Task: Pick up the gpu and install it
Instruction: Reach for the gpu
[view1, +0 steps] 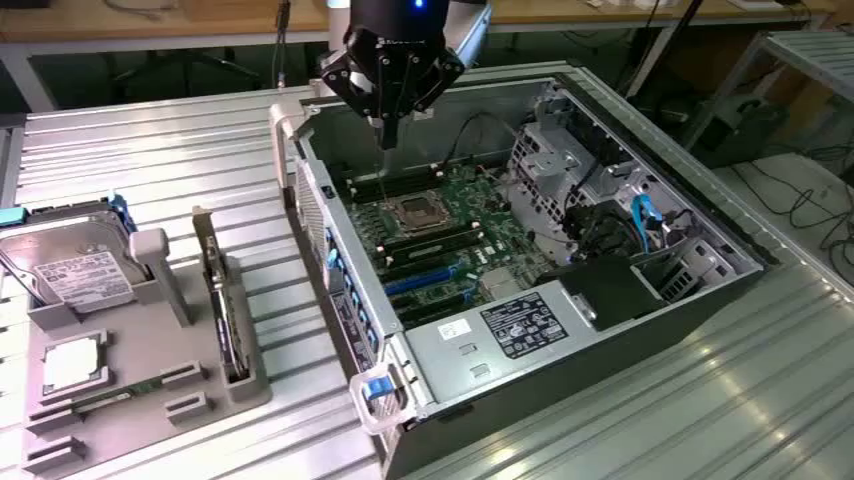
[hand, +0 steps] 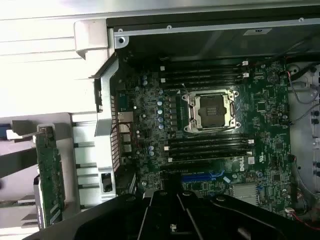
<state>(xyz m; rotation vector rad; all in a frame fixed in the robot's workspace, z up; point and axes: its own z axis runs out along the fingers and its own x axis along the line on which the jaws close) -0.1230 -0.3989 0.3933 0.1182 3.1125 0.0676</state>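
The gpu (view1: 223, 310) stands on its edge in a slot of the grey holder tray (view1: 147, 390) at the exterior view's left, its silver bracket at the far end. In the wrist view the gpu (hand: 50, 175) shows as a narrow green board beside the case wall. My gripper (view1: 388, 135) hangs shut and empty over the open computer case, above the far part of the motherboard (view1: 447, 245) near the processor socket (view1: 411, 213). It is well apart from the gpu. The gripper (hand: 170, 189) is dark in the wrist view, at the bottom edge.
A silver hard drive (view1: 78, 275) with a white label, a processor (view1: 74, 362) and a memory stick (view1: 100, 402) also sit in the tray. The case wall (view1: 314, 215) stands between tray and motherboard. Drive cages and cables (view1: 601, 200) and a power supply (view1: 527, 325) crowd the case's right side.
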